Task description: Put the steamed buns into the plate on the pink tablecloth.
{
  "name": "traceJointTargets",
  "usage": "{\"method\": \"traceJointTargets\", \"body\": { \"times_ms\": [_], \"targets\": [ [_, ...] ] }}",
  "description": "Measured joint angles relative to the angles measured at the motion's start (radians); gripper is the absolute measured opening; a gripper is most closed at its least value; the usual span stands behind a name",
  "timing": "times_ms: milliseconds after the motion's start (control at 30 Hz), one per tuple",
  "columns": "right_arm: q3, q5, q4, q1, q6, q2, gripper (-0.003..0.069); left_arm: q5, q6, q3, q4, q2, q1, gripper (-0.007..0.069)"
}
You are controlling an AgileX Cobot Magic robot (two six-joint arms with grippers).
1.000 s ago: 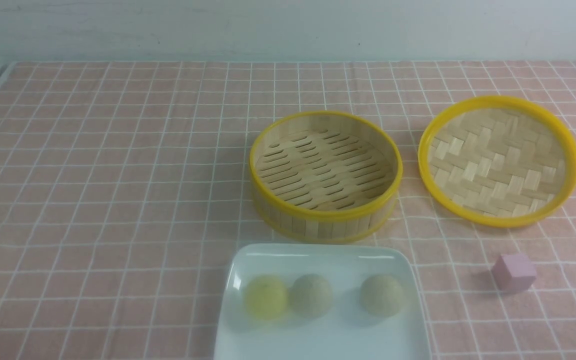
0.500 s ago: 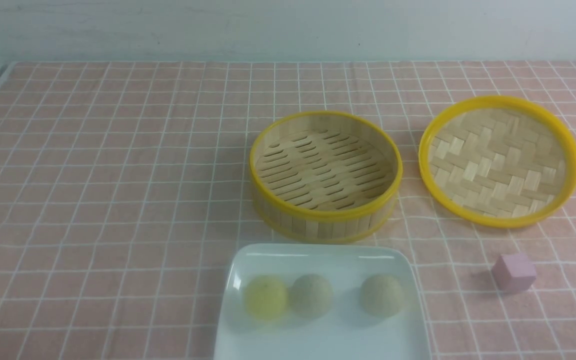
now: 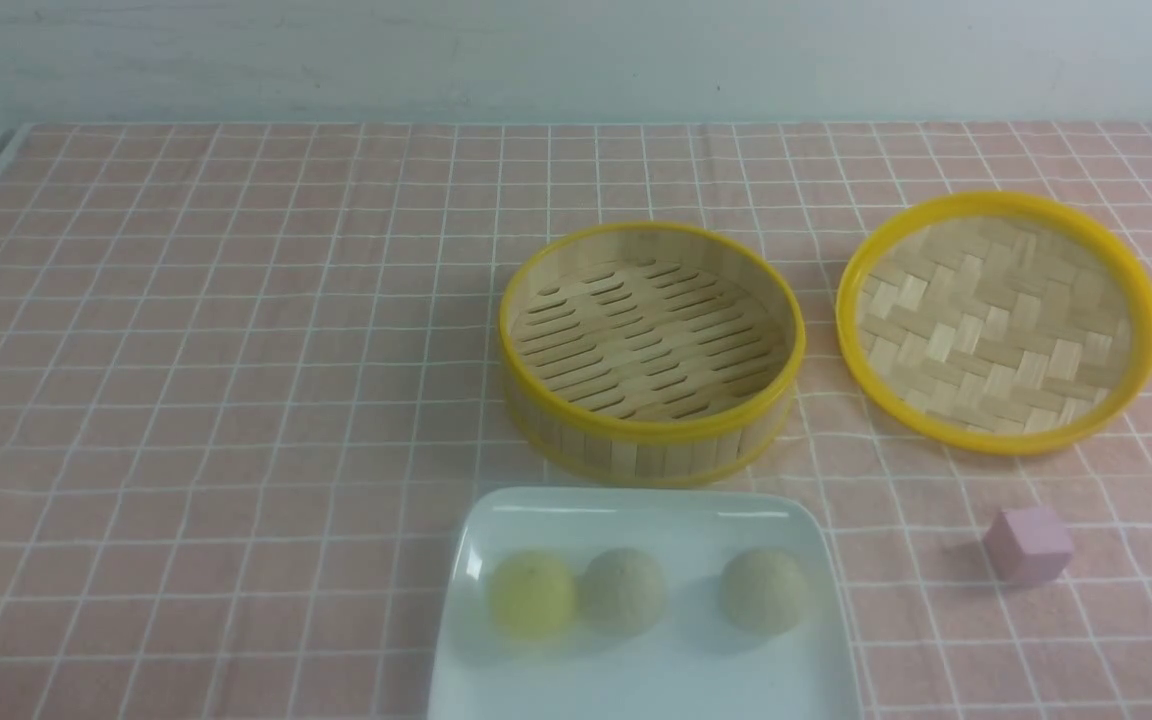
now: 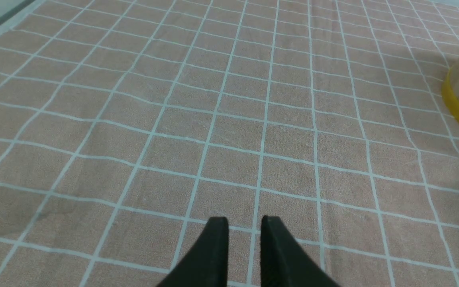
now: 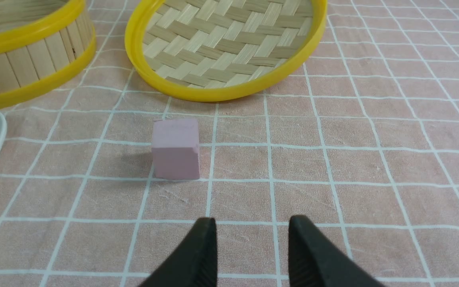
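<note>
No readable text, label, brand, number or sign in any view. Pink tablecloth (image 3: 236,350): white grid lines only, no print. Plate (image 3: 636,680), buns (image 3: 621,590), steamer basket (image 3: 651,440), woven lid (image 3: 996,320), pink cube (image 5: 175,148): all unmarked.

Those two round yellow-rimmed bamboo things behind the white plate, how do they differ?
The round bamboo steamer basket stands tall, with a wall of upright slats; the round woven bamboo lid to its right is shallow, little more than a rim. The basket's floor is parallel slats with gaps, while the lid's face is a closed herringbone weave. Both are pale bamboo edged in yellow, similar in width, lie open side up with nothing in them, and rest on the pink grid tablecloth.
</note>
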Motion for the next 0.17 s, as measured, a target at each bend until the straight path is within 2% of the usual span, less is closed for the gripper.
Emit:
{"method": "traceJointTargets", "body": {
  "times_ms": [167],
  "targets": [
    [0.0, 0.0, 0.0, 0.0, 0.0, 0.0, 0.0239, 0.0, 0.0, 0.0, 0.0, 0.0, 0.0, 0.0157]
  ]
}}
